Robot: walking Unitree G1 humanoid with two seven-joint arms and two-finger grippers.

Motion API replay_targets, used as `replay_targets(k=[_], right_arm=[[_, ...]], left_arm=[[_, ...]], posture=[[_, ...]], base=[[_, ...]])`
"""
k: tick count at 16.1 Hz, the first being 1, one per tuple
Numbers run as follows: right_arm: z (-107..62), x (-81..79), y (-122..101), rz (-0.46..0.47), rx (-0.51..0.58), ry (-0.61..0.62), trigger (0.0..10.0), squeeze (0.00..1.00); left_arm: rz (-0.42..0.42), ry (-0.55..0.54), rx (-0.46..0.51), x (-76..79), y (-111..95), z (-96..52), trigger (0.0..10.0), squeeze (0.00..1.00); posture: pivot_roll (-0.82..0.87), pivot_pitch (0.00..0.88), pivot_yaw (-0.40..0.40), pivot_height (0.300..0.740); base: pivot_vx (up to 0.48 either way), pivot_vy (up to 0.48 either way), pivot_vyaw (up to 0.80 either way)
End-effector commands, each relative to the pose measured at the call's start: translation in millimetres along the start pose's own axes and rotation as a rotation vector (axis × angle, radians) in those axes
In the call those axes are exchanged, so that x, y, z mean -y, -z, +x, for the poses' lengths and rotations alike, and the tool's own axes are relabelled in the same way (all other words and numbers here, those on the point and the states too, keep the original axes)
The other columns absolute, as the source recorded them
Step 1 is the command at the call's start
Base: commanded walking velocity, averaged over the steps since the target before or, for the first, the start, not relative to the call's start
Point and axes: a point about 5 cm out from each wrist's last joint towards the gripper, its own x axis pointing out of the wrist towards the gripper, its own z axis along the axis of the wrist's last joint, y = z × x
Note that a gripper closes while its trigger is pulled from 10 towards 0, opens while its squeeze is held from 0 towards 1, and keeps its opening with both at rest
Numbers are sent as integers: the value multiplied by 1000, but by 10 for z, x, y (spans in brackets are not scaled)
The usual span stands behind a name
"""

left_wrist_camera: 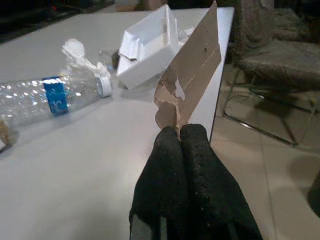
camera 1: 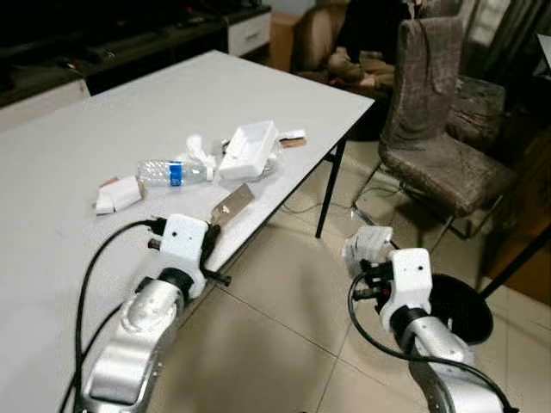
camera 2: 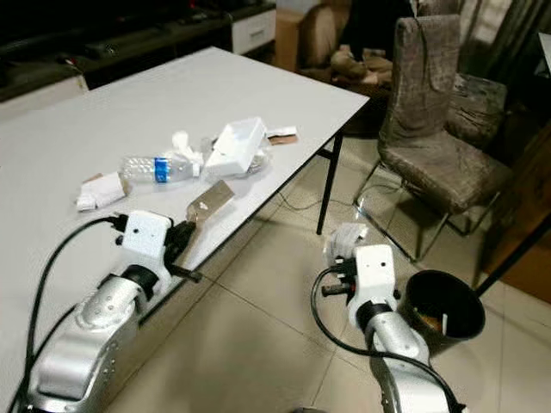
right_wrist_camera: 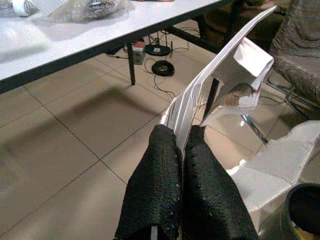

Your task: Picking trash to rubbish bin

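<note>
My left gripper (left_wrist_camera: 180, 131) is shut on a torn strip of brown cardboard (left_wrist_camera: 192, 75), held just above the white table's near edge (camera 1: 258, 215); the cardboard (camera 1: 232, 203) shows there too. My right gripper (right_wrist_camera: 183, 136) is shut on a torn, folded piece of white cardboard packaging (right_wrist_camera: 227, 80), held over the tiled floor to the right of the table. The packaging (camera 1: 368, 245) hangs just left of the black rubbish bin (camera 2: 443, 314). Still on the table lie a clear plastic bottle (camera 1: 172, 172) with a blue label, a white foam tray (camera 1: 248, 148), crumpled tissue (camera 1: 198, 148) and a small white box (camera 1: 119, 195).
A patterned grey-brown chair (camera 1: 439, 129) stands to the right, beyond the bin. A second chair and dark furniture sit at the back. Cables and a power strip (right_wrist_camera: 150, 50) lie on the floor under the table. Open tiled floor (camera 1: 284, 335) spreads between my arms.
</note>
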Motion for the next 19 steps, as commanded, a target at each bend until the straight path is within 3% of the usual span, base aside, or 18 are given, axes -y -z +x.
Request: replay_targets(k=[1, 12, 14, 17, 19], right_arm=[[5, 68, -22, -14, -6, 32, 10000, 0], [8, 78, -37, -25, -12, 45, 10000, 0], [8, 82, -39, -29, -11, 45, 10000, 0], [3, 86, -34, -28, -14, 49, 10000, 0], [0, 89, -25, -29, -18, 52, 10000, 0]], left_arm=[[3, 25, 10, 51, -31, 27, 10000, 0], [-13, 43, 4, 31, -35, 75, 10000, 0], [-119, 51, -21, 29, -4, 88, 10000, 0], [-93, 35, -25, -2, 5, 105, 10000, 0], [-95, 58, -36, 9, 21, 110, 10000, 0]], posture=[[-65, 0, -10, 740], [-81, 0, 2, 740], [-85, 0, 4, 740], [-90, 0, 8, 740], [-95, 0, 12, 740]], base=[[0, -480, 0], [0, -473, 0], [0, 384, 0], [0, 480, 0], [0, 0, 0]])
